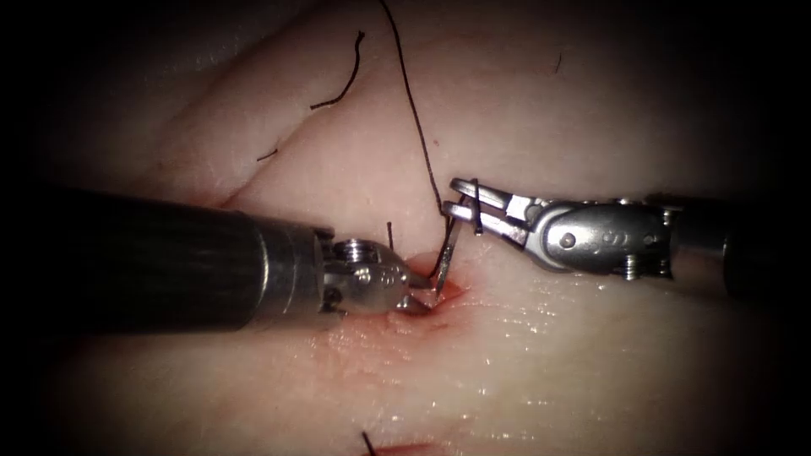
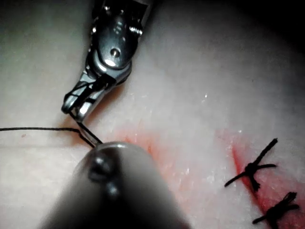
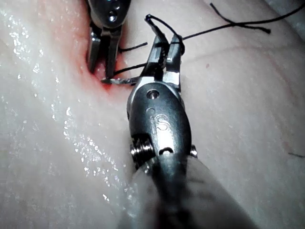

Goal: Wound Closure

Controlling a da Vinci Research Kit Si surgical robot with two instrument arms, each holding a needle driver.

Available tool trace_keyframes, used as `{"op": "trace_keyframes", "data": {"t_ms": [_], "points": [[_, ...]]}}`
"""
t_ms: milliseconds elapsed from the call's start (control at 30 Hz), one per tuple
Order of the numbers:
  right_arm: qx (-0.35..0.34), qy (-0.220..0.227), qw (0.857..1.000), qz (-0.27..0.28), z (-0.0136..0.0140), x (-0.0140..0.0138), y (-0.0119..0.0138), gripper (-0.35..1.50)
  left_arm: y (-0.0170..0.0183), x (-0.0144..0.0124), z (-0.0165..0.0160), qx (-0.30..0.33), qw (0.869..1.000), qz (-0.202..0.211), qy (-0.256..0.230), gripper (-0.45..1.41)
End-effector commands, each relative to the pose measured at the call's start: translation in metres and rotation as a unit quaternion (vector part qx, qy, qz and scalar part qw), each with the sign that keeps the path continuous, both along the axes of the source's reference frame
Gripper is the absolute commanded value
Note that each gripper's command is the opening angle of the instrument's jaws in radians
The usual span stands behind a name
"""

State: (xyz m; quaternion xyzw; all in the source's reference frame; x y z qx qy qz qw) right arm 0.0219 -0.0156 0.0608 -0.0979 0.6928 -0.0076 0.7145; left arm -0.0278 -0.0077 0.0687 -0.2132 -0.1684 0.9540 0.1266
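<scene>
The left tool (image 1: 420, 291) lies level from the left, its jaws slightly parted at the cut (image 1: 439, 295), touching the needle (image 1: 445, 253) where it enters the tissue (image 1: 549, 363). The right tool (image 1: 456, 201) reaches in level, jaws pinching the needle's upper end, thread (image 1: 414, 110) trailing upward. Another stretch of cut with a dark suture end lies below.

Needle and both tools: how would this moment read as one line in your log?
right tool: holds needle near its tail, thread looped over | left tool: at the cut, open | needle: tip in tissue
</scene>
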Motion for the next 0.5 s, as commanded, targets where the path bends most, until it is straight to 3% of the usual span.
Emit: {"op": "trace_keyframes", "data": {"t_ms": [33, 200, 233, 400, 500], "points": [[-0.005, -0.003, 1.000, 0.000, 0.0004, 0.0008, -0.0001, -0.35, 0.0001, -0.0006, 0.0004, 0.000, 1.000, -0.001, -0.002, 0.37], [-0.007, -0.009, 1.000, 0.001, 0.0006, 0.0010, -0.0005, -0.35, 0.0009, -0.0006, -0.0008, -0.010, 1.000, -0.016, -0.011, 0.37], [-0.006, -0.009, 1.000, 0.002, 0.0005, 0.0010, -0.0004, -0.35, 0.0017, -0.0006, -0.0018, -0.029, 0.999, -0.035, -0.017, 0.37], [-0.001, -0.017, 1.000, 0.000, 0.0005, 0.0008, 0.0000, -0.35, 0.0016, -0.0011, -0.0061, -0.087, 0.996, -0.034, 0.004, 0.14], [0.008, -0.027, 1.000, -0.010, 0.0008, 0.0007, 0.0002, -0.35, -0.0001, -0.0017, -0.0067, -0.095, 0.995, -0.034, -0.002, 0.04]]}}
